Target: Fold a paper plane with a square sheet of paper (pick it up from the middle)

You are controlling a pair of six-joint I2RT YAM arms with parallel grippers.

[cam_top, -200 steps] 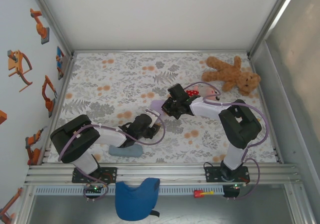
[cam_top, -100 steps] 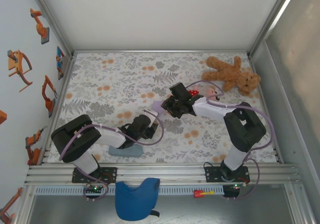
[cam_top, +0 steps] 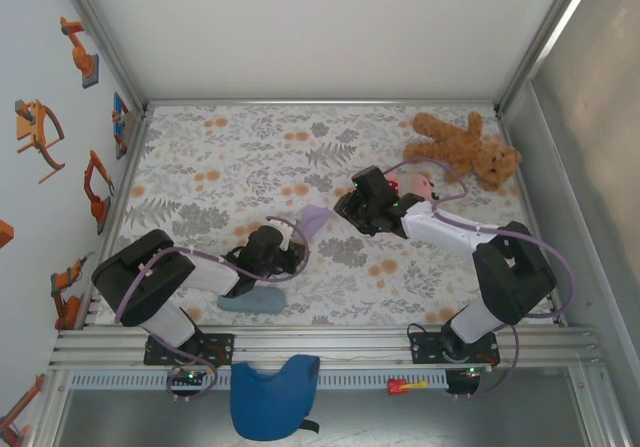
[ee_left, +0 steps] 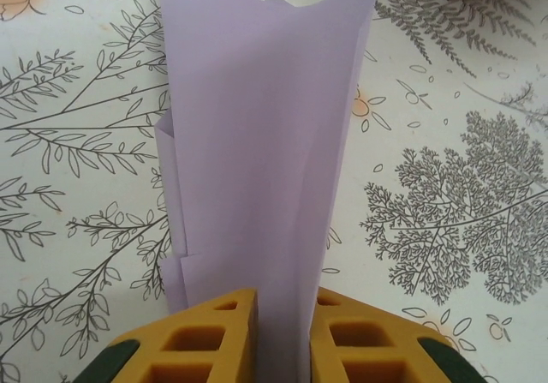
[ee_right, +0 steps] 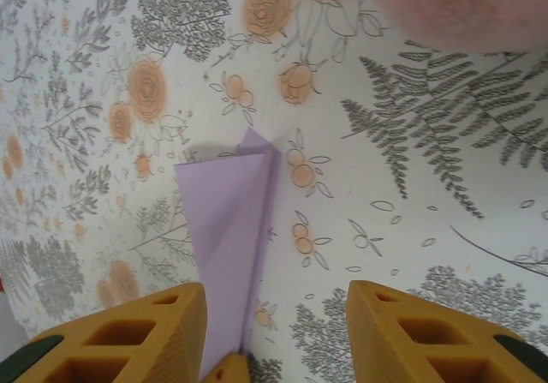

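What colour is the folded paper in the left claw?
The folded paper is plain pale lavender, clearest in the left wrist view.

The thin pale lavender sheet of folded paper (ee_left: 257,169) is matt and smooth, its layers softly creased; the floral-printed table covering (cam_top: 220,157) under it looks matt and flat; the honeycombed yellow fingers (ee_left: 205,344) of the left gripper (ee_left: 284,302) look like matt moulded plastic; far right, the brown teddy bear (cam_top: 458,147) is fuzzy plush; the near silver frame rails (cam_top: 320,342) are brushed metal; the blue piece (cam_top: 272,397) nearer still looks like cloth
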